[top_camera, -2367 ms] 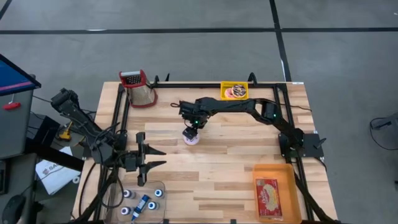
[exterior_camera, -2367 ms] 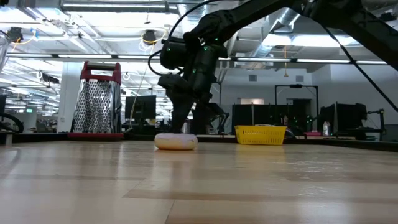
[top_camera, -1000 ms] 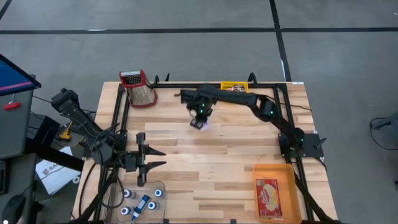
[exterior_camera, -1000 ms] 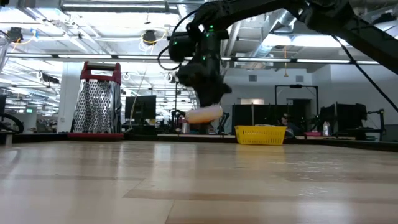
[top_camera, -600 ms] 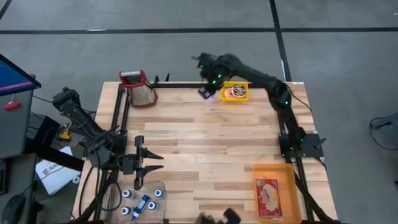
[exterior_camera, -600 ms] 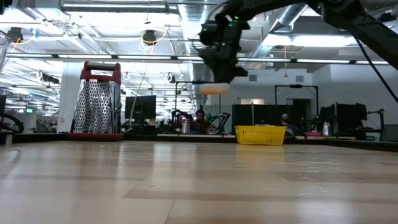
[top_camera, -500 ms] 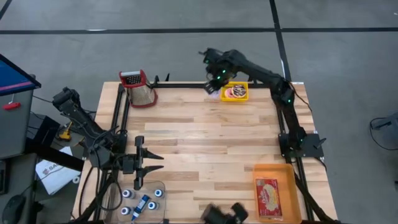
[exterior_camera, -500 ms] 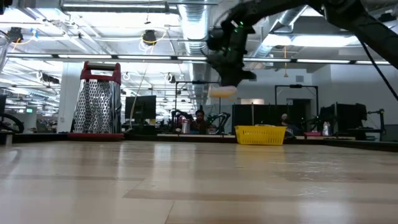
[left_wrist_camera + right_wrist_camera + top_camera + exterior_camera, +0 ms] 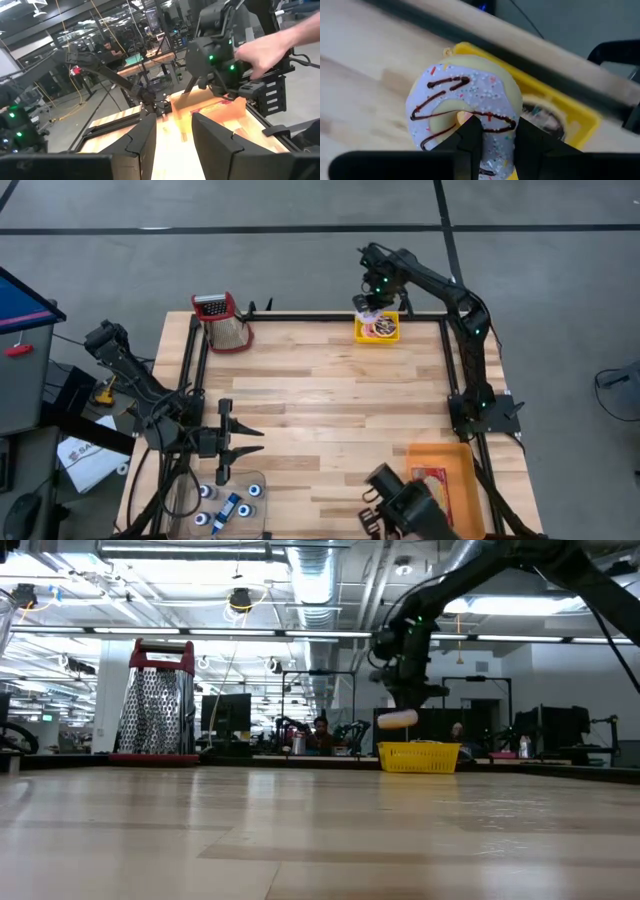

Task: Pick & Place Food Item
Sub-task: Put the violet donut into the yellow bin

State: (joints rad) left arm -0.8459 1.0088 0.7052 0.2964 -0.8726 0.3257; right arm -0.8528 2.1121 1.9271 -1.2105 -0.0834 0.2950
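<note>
Donut (image 9: 465,112), lilac icing w/ choc stripes, is pinched by right arm's fingers (image 9: 492,136), in air above yellow basket (image 9: 378,328) at desk's far edge. Step: transport nearly done. Next: lower, open fingers. Left arm's fingers (image 9: 172,137) part-open, empty, idle near left.

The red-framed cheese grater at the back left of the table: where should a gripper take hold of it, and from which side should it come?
The grater stands upright, wider at its foot, with a red handle across its top. That handle is probably the best part to grip, coming from above with one finger on each side of the bar. The sloped metal faces would likely let fingers slip.
</note>
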